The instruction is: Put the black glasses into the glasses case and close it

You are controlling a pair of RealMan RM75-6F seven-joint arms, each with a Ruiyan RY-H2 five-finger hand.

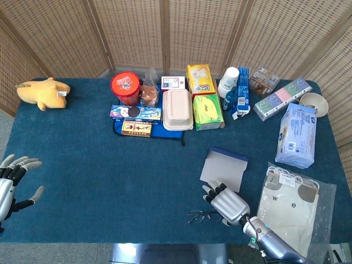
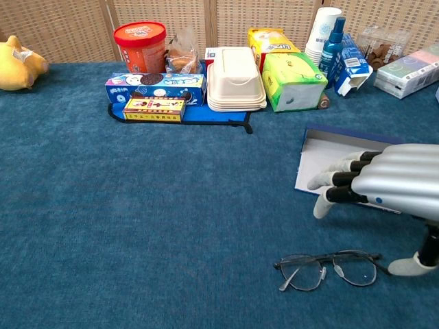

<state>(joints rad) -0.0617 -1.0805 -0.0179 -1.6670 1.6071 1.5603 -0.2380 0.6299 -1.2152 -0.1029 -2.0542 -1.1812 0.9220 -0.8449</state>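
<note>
Right hand (image 2: pixel 384 179) hovers with fingers spread, holding nothing, just above and behind the black glasses (image 2: pixel 329 267); thumb tip near the right temple arm. Glasses lie flat on the blue tablecloth (image 2: pixel 137 219), in front of the open glasses case (image 2: pixel 343 154). Left hand (image 1: pixel 12 179) spread at the table's left edge.

Silver right hand (image 2: pixel 384 181); pale fingertips (image 2: pixel 321 206)

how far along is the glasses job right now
Done: only the glasses case lies open on the cloth. In hand: the right hand hovers above the black glasses, holding nothing; the left hand sits open at the table edge. Left: gripping the glasses, placing them inside, closing the case.
</note>
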